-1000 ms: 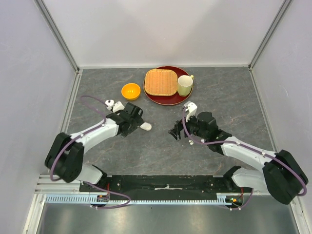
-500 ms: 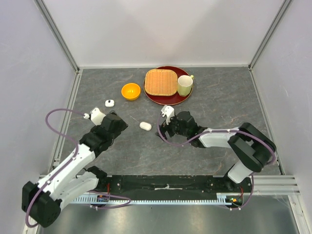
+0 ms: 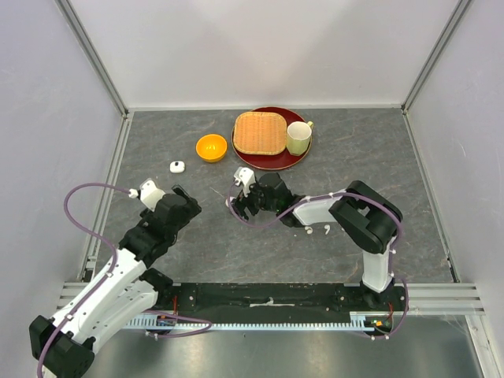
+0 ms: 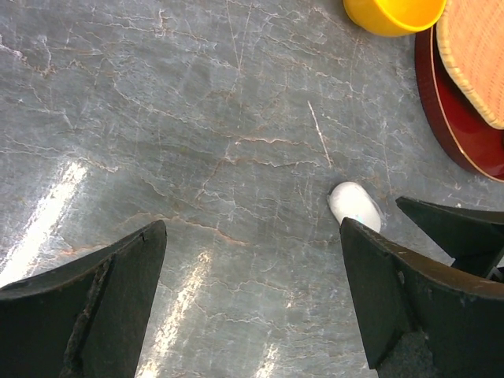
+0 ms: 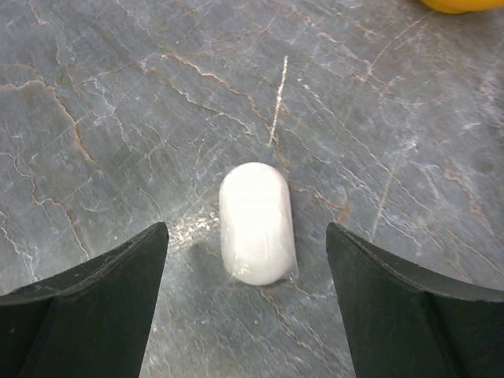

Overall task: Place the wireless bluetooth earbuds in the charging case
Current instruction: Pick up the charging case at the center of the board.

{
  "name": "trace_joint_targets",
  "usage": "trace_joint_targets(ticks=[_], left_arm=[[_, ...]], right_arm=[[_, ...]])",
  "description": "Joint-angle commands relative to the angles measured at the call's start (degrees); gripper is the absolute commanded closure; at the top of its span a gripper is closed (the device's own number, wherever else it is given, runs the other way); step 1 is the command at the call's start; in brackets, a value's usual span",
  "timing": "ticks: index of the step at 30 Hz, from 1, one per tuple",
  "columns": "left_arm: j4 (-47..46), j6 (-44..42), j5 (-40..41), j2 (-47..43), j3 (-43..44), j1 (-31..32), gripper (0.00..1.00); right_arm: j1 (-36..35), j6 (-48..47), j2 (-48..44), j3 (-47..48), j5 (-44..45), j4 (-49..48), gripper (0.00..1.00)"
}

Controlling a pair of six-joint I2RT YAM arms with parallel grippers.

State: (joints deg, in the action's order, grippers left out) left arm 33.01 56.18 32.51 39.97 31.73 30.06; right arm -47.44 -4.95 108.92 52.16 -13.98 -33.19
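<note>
The charging case (image 5: 256, 223) is a shut white pill-shaped shell lying flat on the grey marbled table. My right gripper (image 5: 246, 228) is open just above it, one finger on each side and neither touching. From the top view, this gripper (image 3: 236, 206) covers the case. My left gripper (image 4: 252, 224) is open over bare table, and the case (image 4: 354, 205) lies just past its right fingertip. In the top view the left gripper (image 3: 189, 201) stands left of the right one. Two tiny white earbuds (image 3: 307, 231) lie on the table beside the right forearm.
An orange bowl (image 3: 211, 147) sits behind the grippers. A red tray (image 3: 272, 161) holds a wicker basket (image 3: 259, 132) and a pale mug (image 3: 298, 138). A small white item (image 3: 177, 166) lies left of the bowl. Walls enclose the table on three sides.
My right gripper has travelled left until it stands over the case, its jaws narrowing a little. My left arm has drawn back to the left, away from the case.
</note>
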Motion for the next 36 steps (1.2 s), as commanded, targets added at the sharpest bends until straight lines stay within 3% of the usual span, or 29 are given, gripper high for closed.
trace_joint_targets(ticks=[1, 14, 21, 32, 36], left_arm=[[-0.7, -4.1, 2.3, 0.7, 0.5, -0.2, 0.03], [-2.5, -6.7, 0.6, 1.2, 0.4, -0.2, 0.02], [-2.9, -7.0, 0.4, 1.3, -0.1, -0.3, 0.02], [-3.0, -7.7, -0.2, 1.3, 0.1, -0.3, 0.02], [-3.0, -7.7, -0.5, 1.0, 0.2, -0.3, 0.02]], right_arm=[[-1.2, -1.7, 2.9, 4.9, -1.1, 1.2, 0.12], [-1.9, -3.0, 6.9, 7.1, 5.7, 5.5, 0.14], [-1.9, -2.8, 8.1, 7.5, 7.3, 6.8, 0.26], [-1.8, -3.3, 6.7, 4.0, 7.5, 5.9, 0.32], [-1.8, -4.2, 6.7, 3.2, 6.2, 5.0, 0.44]])
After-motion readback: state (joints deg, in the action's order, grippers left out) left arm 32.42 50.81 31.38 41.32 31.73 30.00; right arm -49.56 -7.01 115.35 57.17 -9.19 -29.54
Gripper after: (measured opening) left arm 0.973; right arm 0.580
